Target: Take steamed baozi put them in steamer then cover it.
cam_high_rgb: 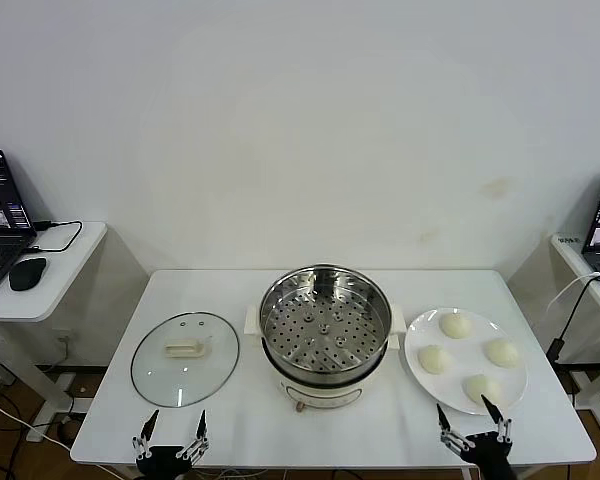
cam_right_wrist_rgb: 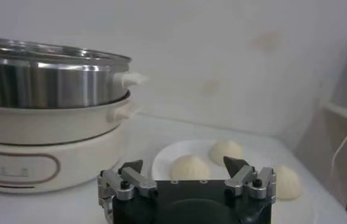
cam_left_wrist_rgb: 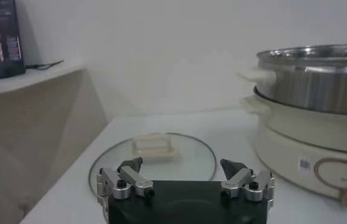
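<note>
Baozi [cam_high_rgb: 467, 355], four smooth off-white round buns, sit on a flat white plate [cam_high_rgb: 415, 340] right of the shiny perforated stainless-steel steamer [cam_high_rgb: 325, 320], mid-table on its white base. A domed glass lid [cam_high_rgb: 185, 358] lies left. Left gripper [cam_high_rgb: 173, 428] and right gripper [cam_high_rgb: 472, 421] wait at the near edge, jaws spread, empty.

Your left gripper [cam_high_rgb: 174, 423] sits at the bottom edge of the head view, left of centre, with only its fingertips and a bit of black body showing. Its two fingers point up the frame and stand spread wide apart, holding nothing. Your right gripper [cam_high_rgb: 472, 418] mirrors it at the bottom right of the frame, fingers likewise splayed and empty. In each wrist view you see the black palm low in the frame with both finger bases set far apart.
</note>
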Motion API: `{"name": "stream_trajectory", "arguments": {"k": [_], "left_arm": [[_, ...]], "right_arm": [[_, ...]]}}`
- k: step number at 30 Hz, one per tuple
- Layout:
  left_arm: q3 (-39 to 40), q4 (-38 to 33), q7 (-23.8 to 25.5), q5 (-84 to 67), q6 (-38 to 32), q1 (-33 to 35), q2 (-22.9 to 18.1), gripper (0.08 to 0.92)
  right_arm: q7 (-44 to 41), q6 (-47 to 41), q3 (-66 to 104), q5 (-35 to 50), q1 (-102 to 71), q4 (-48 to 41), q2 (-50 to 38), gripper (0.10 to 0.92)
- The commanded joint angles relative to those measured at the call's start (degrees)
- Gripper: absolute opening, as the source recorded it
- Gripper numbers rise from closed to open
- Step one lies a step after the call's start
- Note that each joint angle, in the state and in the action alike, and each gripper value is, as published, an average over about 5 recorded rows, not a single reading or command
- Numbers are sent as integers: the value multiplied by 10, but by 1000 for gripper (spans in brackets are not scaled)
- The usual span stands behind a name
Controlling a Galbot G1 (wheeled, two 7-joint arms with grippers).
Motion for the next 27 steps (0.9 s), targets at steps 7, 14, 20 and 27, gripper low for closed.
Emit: {"name": "stream_trajectory", "arguments": {"k": [7,14,20,27], "left_arm": [[0,-2,2,66,36,-22,17,823],[2,12,7,93,35,-39,15,823],[1,16,6,107,35,-44,9,823],[-4,16,-2,110,37,-48,4,823]], "right_arm": [[-69,-7,114,-210,91,-58,-128,823],[-175,-25,65,-264,215,-123,-264,823],[-286,-48,-109,-281,399,-204,-361,823],[-411,-77,-352,-247,624,-314,-396,823]]}}
